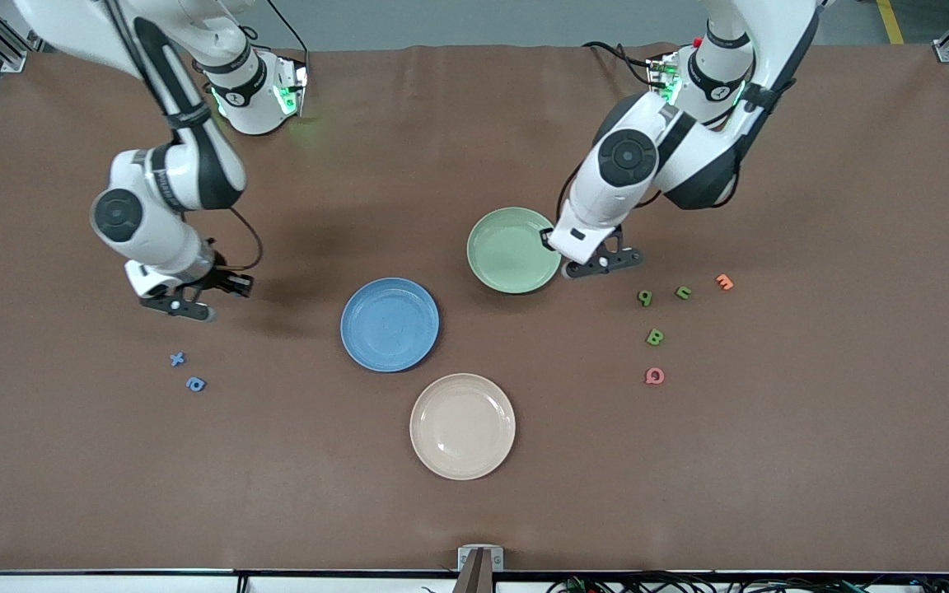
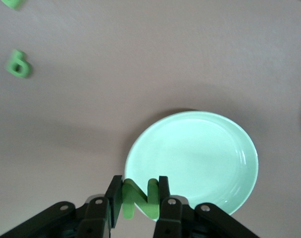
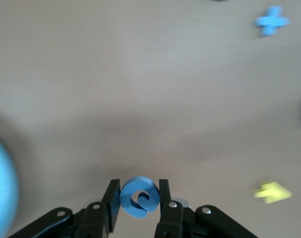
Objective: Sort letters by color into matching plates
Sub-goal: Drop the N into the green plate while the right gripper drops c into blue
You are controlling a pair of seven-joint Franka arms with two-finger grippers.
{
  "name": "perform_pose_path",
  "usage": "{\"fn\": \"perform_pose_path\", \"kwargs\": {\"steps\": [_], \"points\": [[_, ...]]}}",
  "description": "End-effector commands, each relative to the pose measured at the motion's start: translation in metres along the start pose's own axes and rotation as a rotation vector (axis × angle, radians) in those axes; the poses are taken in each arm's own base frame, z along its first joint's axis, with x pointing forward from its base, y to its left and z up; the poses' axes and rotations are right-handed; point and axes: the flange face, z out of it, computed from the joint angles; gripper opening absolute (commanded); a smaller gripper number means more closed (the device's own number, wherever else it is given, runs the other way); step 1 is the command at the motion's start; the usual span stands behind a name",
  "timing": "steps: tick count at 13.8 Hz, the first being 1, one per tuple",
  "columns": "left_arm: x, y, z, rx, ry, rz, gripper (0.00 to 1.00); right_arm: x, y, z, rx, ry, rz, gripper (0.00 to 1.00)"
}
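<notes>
Green letter (image 2: 138,198) sits clamped between left jaws; blue letter (image 3: 139,197) between right jaws.

Glossy green plate (image 2: 210,153); matt brown table cover (image 1: 771,453).

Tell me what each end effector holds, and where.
Left end effector: green letter N, pinched across its sides. Right end effector: round blue letter, pinched across its sides.

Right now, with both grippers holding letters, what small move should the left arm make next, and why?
Probably ease the left gripper sideways over the green plate before releasing: it is shut on a green letter right at the plate's rim, not its middle.
</notes>
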Motion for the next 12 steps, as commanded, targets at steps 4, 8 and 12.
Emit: {"fn": "perform_pose_path", "kwargs": {"steps": [4, 8, 12], "points": [[-0.039, 0.016, 0.059, -0.017, -0.017, -0.030, 0.16, -0.004, -0.157, -0.001, 0.042, -0.034, 0.185, 0.00], [-0.053, 0.023, 0.079, -0.041, -0.020, -0.050, 0.17, -0.003, -0.214, 0.027, 0.050, -0.018, 0.242, 0.00], [-0.067, 0.022, 0.097, -0.020, -0.023, -0.034, 0.20, -0.003, -0.225, 0.043, 0.040, -0.022, 0.261, 1.00]]}}
